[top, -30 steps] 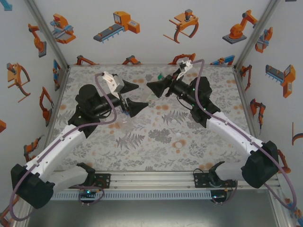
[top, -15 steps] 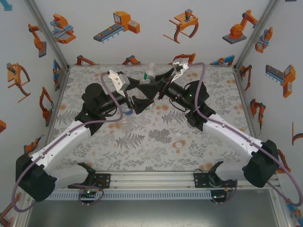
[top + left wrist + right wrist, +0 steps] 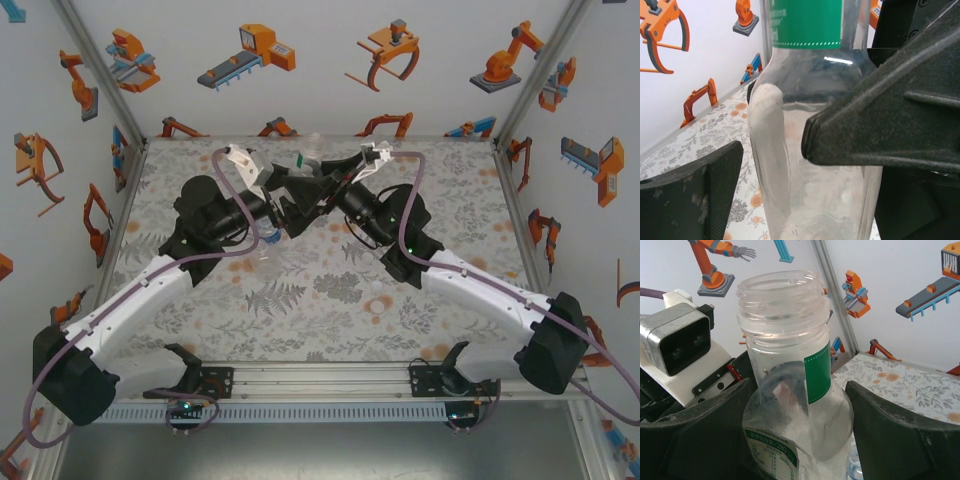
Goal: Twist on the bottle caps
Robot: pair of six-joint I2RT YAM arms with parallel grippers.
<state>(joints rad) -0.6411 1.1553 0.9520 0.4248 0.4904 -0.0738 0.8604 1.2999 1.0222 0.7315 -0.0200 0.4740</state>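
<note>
Your right end effector [image 3: 799,390] is clamped on the bottle [image 3: 782,340], with one finger on each side of its shoulder. It carries the bottle upright above the far middle of the surface [image 3: 300,300]. Your left end effector [image 3: 807,190] stands apart around the lower body of the same bottle. Beside its finger [image 3: 690,195] a thin gap shows, so I judge there is no grip yet. The mouth [image 3: 779,285] is open, with bare thread and no cap on it.

The step, as I read it, is to give the bottle a second hold, so that one arm can go for a cap. Close the left one slowly. The wall is thin and will probably dent or slip if you squeeze hard. Hold low, under the green label [image 3: 817,375], and leave the thread free. The two end effectors cross very near each other, so move one at a time.

Some things are hard to make out. The bottle's bottom is cut off in both wrist views, and from above the arms cover most of it. A white spot [image 3: 377,291] on the surface may be a cap, but against the print you cannot be sure. A blue thing [image 3: 270,238] lies under the left arm, perhaps another bottle.
</note>
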